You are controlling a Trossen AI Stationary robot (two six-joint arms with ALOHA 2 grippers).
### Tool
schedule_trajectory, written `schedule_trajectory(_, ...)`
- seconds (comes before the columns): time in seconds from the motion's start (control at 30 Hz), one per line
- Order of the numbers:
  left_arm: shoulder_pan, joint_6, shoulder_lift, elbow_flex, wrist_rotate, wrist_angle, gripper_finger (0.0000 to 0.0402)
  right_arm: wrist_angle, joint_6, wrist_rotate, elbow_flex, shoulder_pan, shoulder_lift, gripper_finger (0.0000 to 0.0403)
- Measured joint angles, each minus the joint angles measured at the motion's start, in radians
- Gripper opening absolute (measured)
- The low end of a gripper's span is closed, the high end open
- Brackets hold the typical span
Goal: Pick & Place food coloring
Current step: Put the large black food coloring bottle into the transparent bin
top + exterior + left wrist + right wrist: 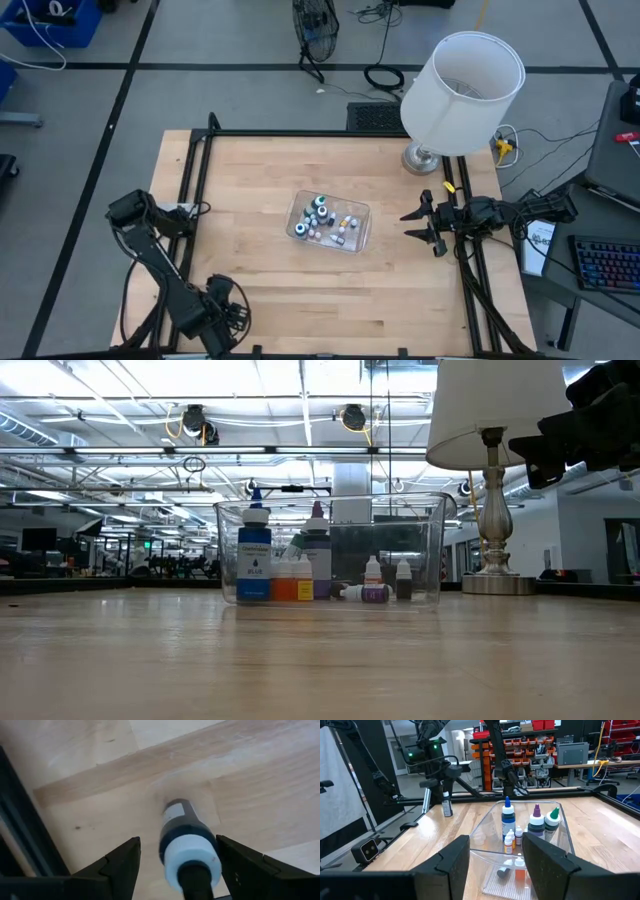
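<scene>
Clearly an industrial robotics lab or workshop: pale butcher-block wooden table (270, 290) edged by a black metal frame (330, 133), grey concrete floor (230, 40) crossed by dark tape lines, loose black cables (385, 75) at twelve o'clock, black computer keyboard (607, 266) at three o'clock, red and orange parts-bin shelving (520, 745) behind, exposed ceiling pipes (200, 455) overhead

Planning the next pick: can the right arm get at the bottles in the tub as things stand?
Probably yes. The right gripper hangs open beside the tub, facing it, with bare table between, and the tub's top is open above the bottles.
</scene>
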Motion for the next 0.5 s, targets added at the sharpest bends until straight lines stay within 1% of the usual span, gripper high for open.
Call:
schedule_trajectory(0.23,0.0,0.001,0.0,-0.013,-0.001,0.042,0.0255,0.0,0.0,0.0,0.0,0.0,0.0,0.0169)
schedule_trajectory(0.43,0.0,-0.05,0.0,-0.013,-0.001,0.048,0.0254,0.0,0.0,0.0,0.0,0.0,0.0,0.0169)
schedule_trajectory(0.5,0.001,-0.068,0.0,-0.013,-0.015,0.045,0.0247,0.0,0.0,0.0,0.0,0.0,0.0,0.0169)
